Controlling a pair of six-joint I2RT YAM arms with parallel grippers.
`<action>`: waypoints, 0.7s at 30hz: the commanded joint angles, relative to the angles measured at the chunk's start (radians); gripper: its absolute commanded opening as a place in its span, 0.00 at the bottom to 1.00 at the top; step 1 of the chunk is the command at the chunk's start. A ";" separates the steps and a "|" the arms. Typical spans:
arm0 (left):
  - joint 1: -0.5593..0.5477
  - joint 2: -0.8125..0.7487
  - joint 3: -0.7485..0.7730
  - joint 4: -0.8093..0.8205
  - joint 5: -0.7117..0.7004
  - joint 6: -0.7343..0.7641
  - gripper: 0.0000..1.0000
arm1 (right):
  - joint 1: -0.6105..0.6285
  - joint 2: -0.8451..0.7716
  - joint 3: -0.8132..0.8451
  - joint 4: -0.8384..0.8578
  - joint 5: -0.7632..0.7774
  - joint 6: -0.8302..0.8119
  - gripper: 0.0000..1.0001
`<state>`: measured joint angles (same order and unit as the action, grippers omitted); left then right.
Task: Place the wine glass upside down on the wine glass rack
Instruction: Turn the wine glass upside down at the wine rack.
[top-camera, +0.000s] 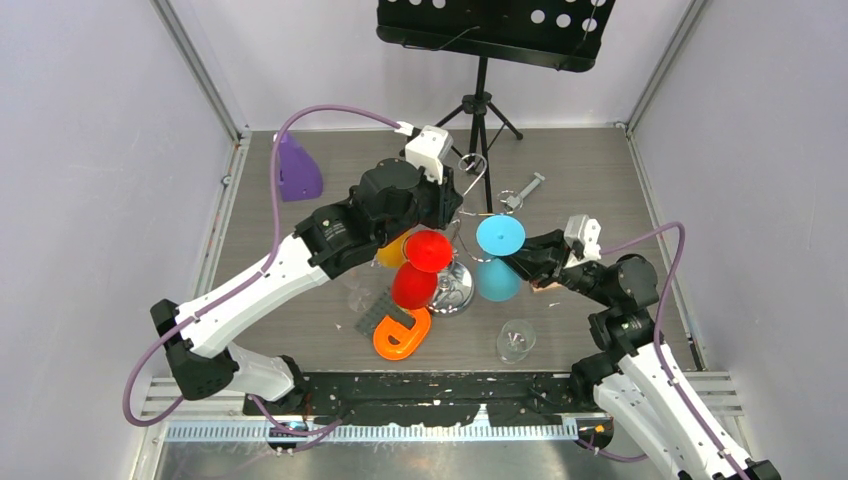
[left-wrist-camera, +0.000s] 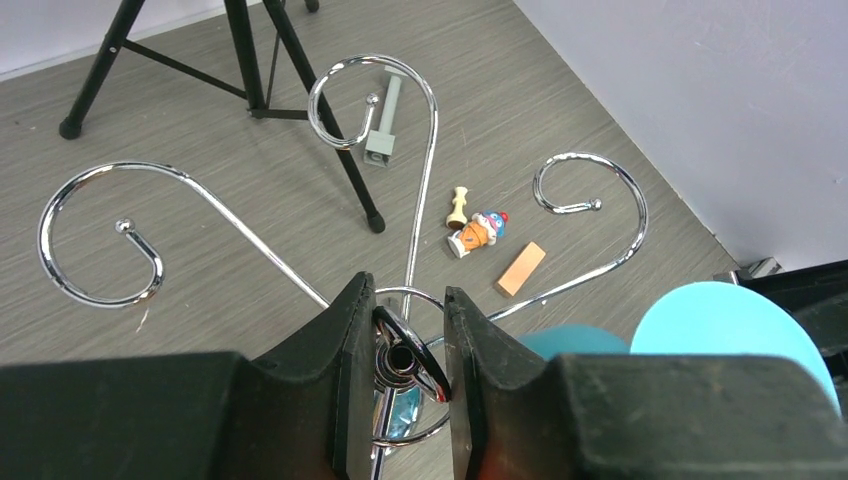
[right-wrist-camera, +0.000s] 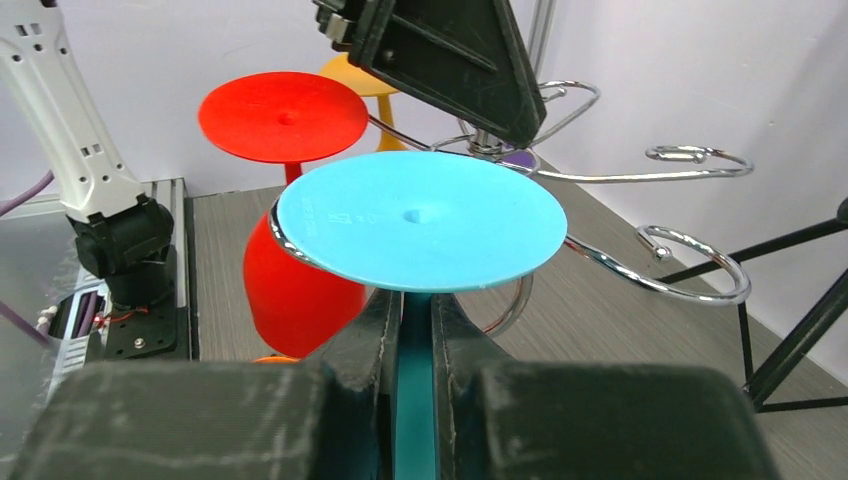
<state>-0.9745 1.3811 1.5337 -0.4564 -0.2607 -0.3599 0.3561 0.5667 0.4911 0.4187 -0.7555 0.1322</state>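
2 tools at wine glass rack (top-camera: 455, 290) — right tool (right-wrist-camera: 415, 300) clamped on upturned wine glass (right-wrist-camera: 420, 215), foot above rack arm; left tool (left-wrist-camera: 408, 300) astride hub, grip unclear.

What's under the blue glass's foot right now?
A chrome arm of the rack curls under one edge of the foot of the blue wine glass, and the right gripper clamps the stem below. The foot hides whether it rests on the wire.

Bright, even overhead light fills every view, leaving only soft shadows on the bench (top-camera: 580, 170). Sharp glints mark the chrome wine glass rack (top-camera: 452, 290). The nearest foreground in both wrist views is blurred.
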 joint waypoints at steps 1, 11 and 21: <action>0.010 0.014 -0.016 0.052 -0.022 -0.002 0.21 | 0.004 -0.006 -0.001 0.072 -0.046 0.017 0.06; 0.010 0.018 -0.018 0.053 -0.022 -0.005 0.14 | 0.013 0.060 0.011 0.110 -0.041 0.049 0.05; 0.011 0.019 -0.019 0.047 -0.023 -0.008 0.06 | 0.088 0.140 0.017 0.191 0.032 0.059 0.05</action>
<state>-0.9718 1.3834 1.5242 -0.4370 -0.2821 -0.3603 0.4122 0.6994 0.4870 0.5194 -0.7635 0.1848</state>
